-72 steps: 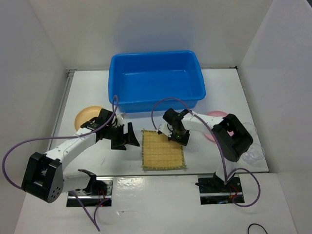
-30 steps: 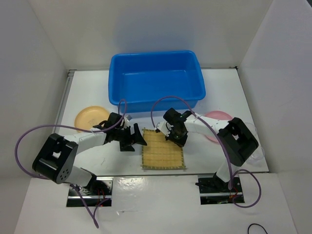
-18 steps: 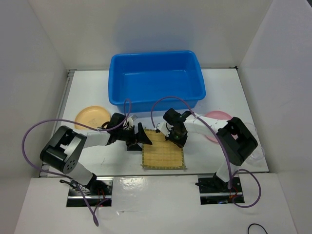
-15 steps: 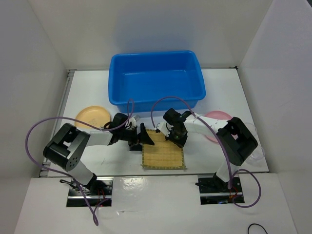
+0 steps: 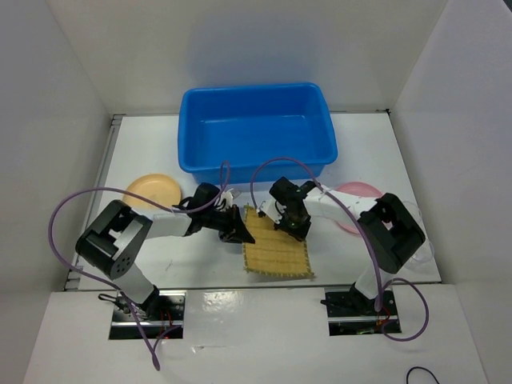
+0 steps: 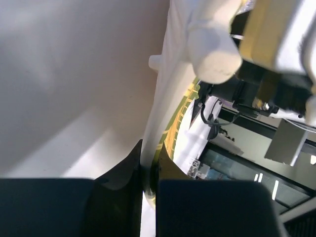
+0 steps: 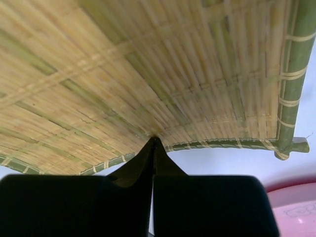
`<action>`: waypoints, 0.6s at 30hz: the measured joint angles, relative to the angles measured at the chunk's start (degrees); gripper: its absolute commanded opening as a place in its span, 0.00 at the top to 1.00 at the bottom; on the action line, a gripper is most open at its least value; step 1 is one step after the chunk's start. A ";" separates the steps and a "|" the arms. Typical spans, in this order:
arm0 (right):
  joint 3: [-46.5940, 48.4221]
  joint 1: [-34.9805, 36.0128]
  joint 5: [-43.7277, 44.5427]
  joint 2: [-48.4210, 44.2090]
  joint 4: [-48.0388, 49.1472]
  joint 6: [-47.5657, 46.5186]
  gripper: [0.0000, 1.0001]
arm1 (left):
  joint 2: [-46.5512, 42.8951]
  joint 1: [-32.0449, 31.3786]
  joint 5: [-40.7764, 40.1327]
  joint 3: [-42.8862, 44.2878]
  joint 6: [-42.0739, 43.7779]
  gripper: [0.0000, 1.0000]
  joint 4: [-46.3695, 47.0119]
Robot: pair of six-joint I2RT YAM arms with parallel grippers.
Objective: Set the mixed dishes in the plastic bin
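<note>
The square yellow-tan woven bamboo mat point(image 5: 276, 254) is held up a little off the white counter point(image 5: 152, 144), just in front of the large rectangular bright blue plastic bin point(image 5: 256, 171) and between the two arms. The left hand point(image 5: 241, 234) is clenched on the mat's left edge. The right hand point(image 5: 295, 227) is pinched tight on its right edge, which bends at the fingertips. A round tan plate point(image 5: 146, 190) sits to the left and a round pink plate point(image 5: 354, 190) to the right, both outside the bin.

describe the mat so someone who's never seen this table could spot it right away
Find the big blue bin at the back. Right in front of it is the mat, yellow-tan. It is the only square, woven thing; the tan plate to its left and the pink plate to its right are round and smooth.
</note>
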 measured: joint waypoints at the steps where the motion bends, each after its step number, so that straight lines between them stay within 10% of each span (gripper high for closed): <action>1: 0.00 -0.26 0.07 -0.17 -0.13 0.02 1.00 | -0.74 -0.35 -0.35 0.68 0.09 1.00 -1.01; 18: 4.66 -28.70 5.31 -31.26 6.43 5.29 0.96 | -24.11 -1.18 -10.82 16.35 5.31 1.00 -37.77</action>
